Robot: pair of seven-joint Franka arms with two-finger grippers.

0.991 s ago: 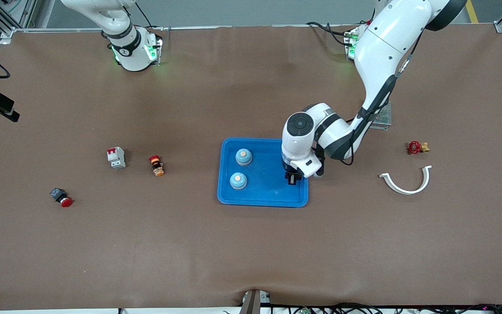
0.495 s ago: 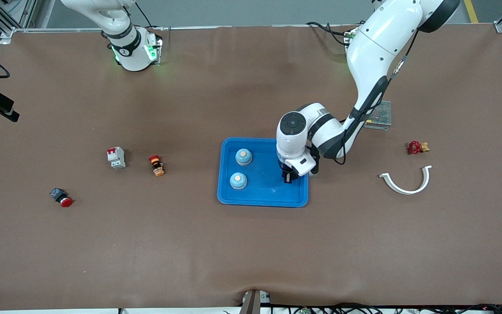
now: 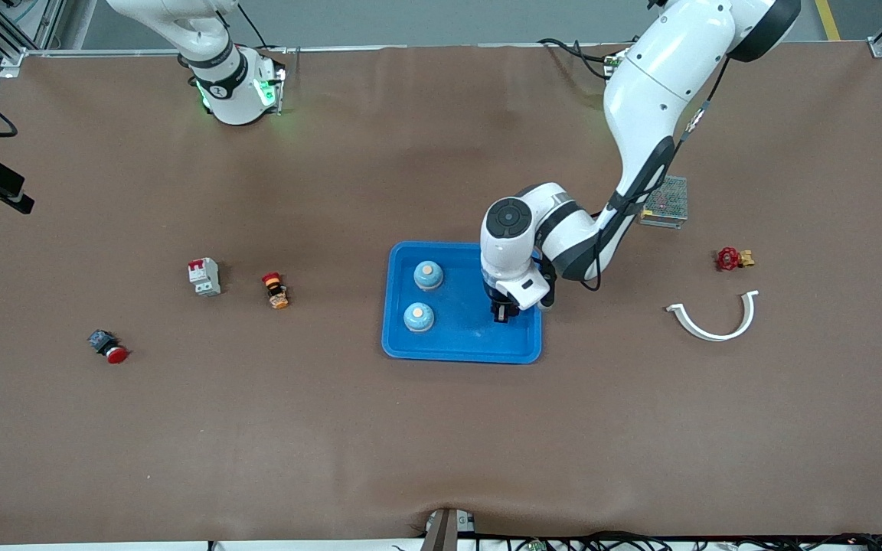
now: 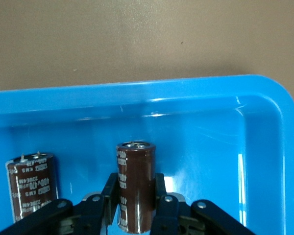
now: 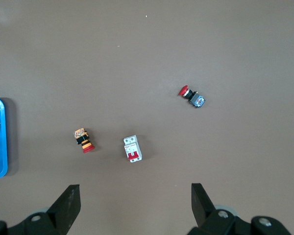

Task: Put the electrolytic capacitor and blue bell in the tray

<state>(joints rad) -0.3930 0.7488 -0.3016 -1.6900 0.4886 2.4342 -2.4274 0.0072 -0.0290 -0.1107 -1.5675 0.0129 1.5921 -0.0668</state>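
The bright-blue tray (image 3: pixel 462 349) lies mid-table. Two blue bells (image 3: pixel 428 275) (image 3: pixel 418 317) stand in its half toward the right arm's end. My left gripper (image 3: pixel 501 312) hangs low over the tray's other half. In the left wrist view the left gripper (image 4: pixel 135 189) is shut on a brown electrolytic capacitor (image 4: pixel 135 171), held upright above the tray floor (image 4: pixel 206 147). A second brown capacitor (image 4: pixel 32 188) stands in the tray beside it. My right gripper (image 5: pixel 135 196) waits open and empty, high over the table's right-arm end.
Toward the right arm's end lie a white breaker (image 3: pixel 204 276), an orange-and-black button (image 3: pixel 276 291) and a red mushroom button (image 3: pixel 108 347). Toward the left arm's end are a metal mesh box (image 3: pixel 666 202), a red valve (image 3: pixel 733 259) and a white curved clip (image 3: pixel 714 317).
My left gripper has carried the capacitor a little toward the right arm's end, from the tray's edge to farther over its floor. The right arm has not moved.
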